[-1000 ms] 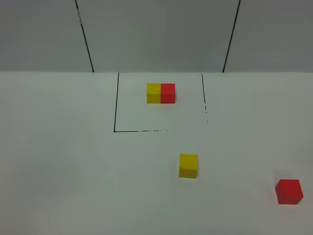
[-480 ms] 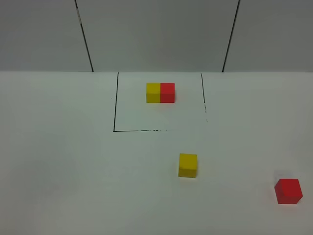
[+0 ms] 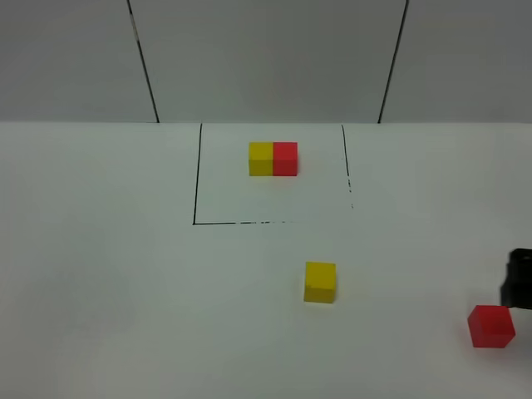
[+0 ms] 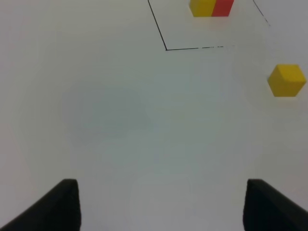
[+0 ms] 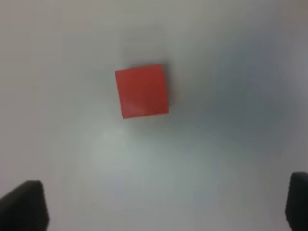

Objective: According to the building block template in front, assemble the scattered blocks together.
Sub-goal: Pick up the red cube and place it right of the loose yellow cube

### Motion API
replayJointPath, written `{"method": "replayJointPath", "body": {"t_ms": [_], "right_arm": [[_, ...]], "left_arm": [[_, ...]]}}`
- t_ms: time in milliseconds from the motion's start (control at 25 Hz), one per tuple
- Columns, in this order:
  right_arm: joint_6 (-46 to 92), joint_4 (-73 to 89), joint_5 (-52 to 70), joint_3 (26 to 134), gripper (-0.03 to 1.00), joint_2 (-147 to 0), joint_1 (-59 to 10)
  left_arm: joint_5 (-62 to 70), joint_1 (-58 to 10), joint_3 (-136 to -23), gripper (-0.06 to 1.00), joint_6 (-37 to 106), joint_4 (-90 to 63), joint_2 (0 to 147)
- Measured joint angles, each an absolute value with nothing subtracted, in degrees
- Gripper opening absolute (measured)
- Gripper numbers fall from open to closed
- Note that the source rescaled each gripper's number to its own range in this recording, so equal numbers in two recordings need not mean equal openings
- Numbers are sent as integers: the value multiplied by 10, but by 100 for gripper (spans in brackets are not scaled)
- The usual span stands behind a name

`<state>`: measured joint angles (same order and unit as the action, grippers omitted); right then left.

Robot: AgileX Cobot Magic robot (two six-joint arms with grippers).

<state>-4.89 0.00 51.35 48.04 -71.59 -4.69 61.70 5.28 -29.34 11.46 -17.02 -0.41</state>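
The template (image 3: 273, 158), a small yellow cube joined to a small red cube, sits at the back inside a black-lined square; it also shows in the left wrist view (image 4: 211, 7). The loose yellow cube (image 3: 320, 282) (image 4: 286, 80) stands in front of the square. The loose red cube (image 3: 491, 325) stands at the far right near the table's front. My right gripper (image 5: 161, 207) is open above the table, and the red cube (image 5: 142, 91) lies ahead of its fingertips, untouched. My left gripper (image 4: 163, 207) is open and empty, well to the left of the yellow cube.
The black outline (image 3: 196, 187) marks the template area on the white table. A dark part of my right arm (image 3: 519, 278) shows at the right edge of the high view, just behind the red cube. A grey panelled wall (image 3: 266, 58) stands behind the table.
A dark part of my right arm has come into the high view at the right edge, just behind the red cube. The cubes have not moved.
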Motion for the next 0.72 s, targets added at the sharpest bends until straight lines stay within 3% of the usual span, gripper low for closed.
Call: {"method": "replayJointPath", "body": {"t_ms": [320,720], "right_arm": [[-45,0,439,482,100,-884,-82],[-34,0,341,435,100,-904,-83]], "left_arm": [[617,53,-293,49,115,-170,-4],[617,53,-293,49,115,-170,-4]]}}
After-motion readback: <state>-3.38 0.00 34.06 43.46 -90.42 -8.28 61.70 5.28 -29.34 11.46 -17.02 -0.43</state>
